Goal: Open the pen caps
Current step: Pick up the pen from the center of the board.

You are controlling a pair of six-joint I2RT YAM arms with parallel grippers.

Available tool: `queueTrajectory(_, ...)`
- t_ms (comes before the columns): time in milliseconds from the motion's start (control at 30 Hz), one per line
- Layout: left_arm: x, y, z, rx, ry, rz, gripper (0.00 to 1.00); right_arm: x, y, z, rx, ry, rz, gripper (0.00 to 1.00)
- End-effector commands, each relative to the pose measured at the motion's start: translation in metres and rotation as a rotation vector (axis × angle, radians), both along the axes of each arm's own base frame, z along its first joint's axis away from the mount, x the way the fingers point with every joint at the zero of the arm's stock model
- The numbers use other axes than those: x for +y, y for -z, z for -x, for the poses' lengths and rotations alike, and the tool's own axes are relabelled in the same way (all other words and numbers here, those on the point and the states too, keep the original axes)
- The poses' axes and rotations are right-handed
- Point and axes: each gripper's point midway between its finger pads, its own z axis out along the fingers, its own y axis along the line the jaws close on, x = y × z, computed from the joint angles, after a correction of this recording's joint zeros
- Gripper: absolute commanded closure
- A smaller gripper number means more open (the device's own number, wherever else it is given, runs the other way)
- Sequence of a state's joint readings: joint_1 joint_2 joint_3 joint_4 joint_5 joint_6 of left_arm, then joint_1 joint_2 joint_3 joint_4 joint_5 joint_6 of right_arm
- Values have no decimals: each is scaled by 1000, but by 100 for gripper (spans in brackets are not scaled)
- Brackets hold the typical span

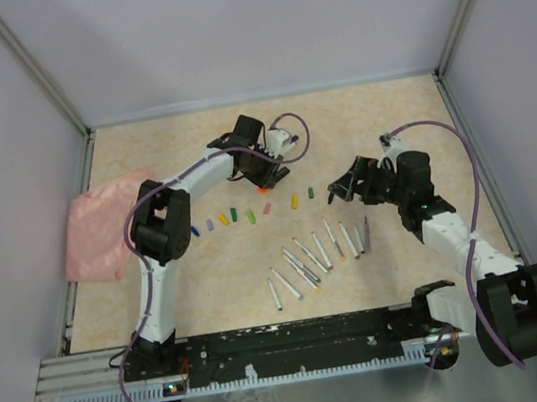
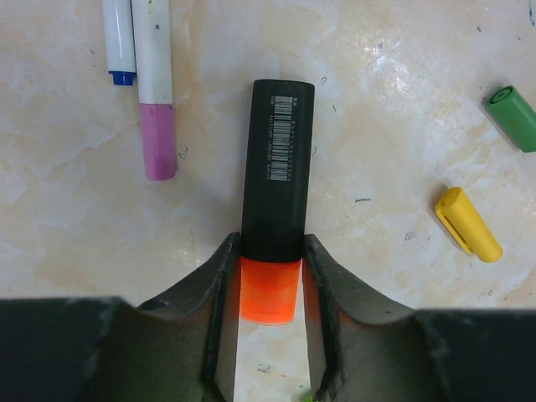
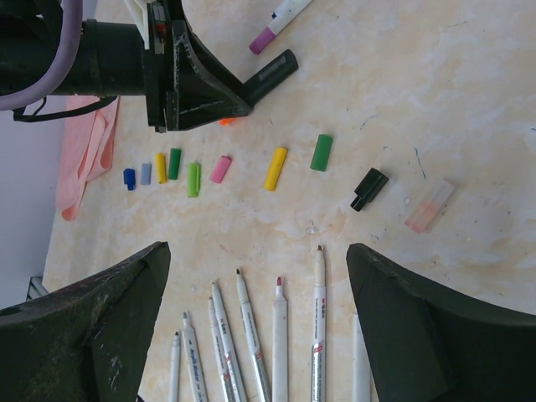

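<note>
A dark highlighter [image 2: 279, 151] with an orange end [image 2: 270, 289] lies on the table. My left gripper [image 2: 270, 251] is shut on it where the black barrel meets the orange end; it also shows in the top view [image 1: 263, 179]. Two capped pens, one with a blue cap [image 2: 121, 77] and one with a pink cap [image 2: 158, 142], lie beside it. Loose caps lie in a row [image 3: 193, 179], with a black one [image 3: 368, 189] and a clear pink one [image 3: 429, 206]. My right gripper [image 3: 255, 251] is open and empty above several uncapped pens [image 3: 279, 335].
A pink cloth [image 1: 100, 226] lies at the table's left edge. A yellow cap [image 2: 467, 224] and a green cap [image 2: 512, 117] lie right of the highlighter. White walls and a metal frame surround the table. The uncapped pens fan out at centre front [image 1: 307, 256].
</note>
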State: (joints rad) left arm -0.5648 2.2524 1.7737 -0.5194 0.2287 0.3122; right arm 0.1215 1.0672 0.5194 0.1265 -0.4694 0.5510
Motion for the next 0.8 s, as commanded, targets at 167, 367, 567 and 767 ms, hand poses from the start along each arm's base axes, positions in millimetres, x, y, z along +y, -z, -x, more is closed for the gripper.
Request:
queueTrajectory(167,6,4,3,5,12,-26,83,2,-29,-6,-102,-12,-12,13)
queueTrajectory(367,7,-19,-4,-33,7,1,98,5,-37,-3,-137,-45,-14,14)
queueTrajectory(567,6,-44,-2,-32,7,66,100,11,-48,2,-188,-100,-18,15)
queueTrajectory(767,3,-66,19,38,16,171,100,26,-65,15,-291,-218,-19,21)
